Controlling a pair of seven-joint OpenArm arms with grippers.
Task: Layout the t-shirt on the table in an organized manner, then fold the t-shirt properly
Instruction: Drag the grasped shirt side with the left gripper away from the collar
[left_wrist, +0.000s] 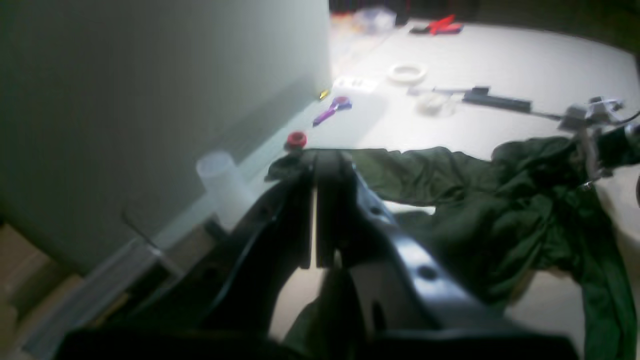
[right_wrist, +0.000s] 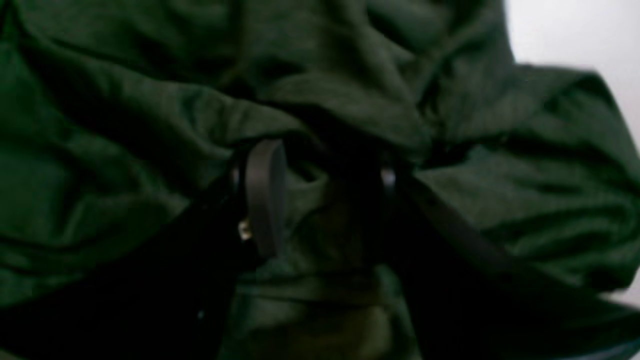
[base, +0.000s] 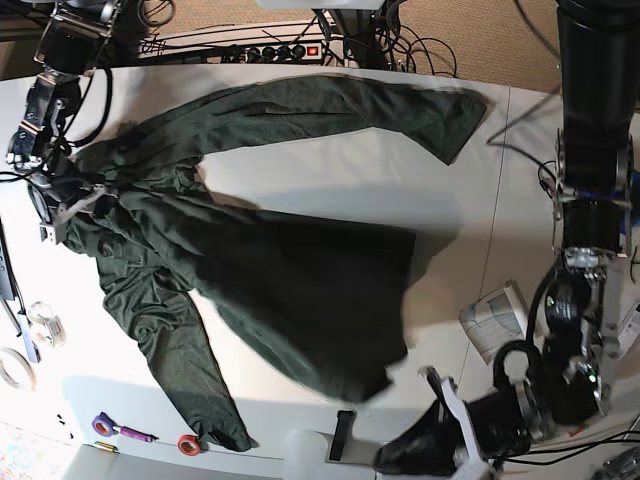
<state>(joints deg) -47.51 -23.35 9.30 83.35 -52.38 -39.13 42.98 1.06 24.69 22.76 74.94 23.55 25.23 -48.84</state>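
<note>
t-shirt (base: 280, 270): on the table (base: 480, 200), base view's left and middle;
right gripper (right_wrist: 325, 186): at its left edge;
left gripper (left_wrist: 316, 170): near its bottom hem

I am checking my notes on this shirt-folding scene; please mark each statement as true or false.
1. The t-shirt is dark green. True.
2. It is already folded neatly. False: it lies spread out and wrinkled on the table.
3. The right claw has shirt cloth between its fingers. True.
4. The left claw is wide open. False: its fingers are nearly together.
5. The red ring lies on the shirt. False: it lies on bare table near a sleeve end.
</note>
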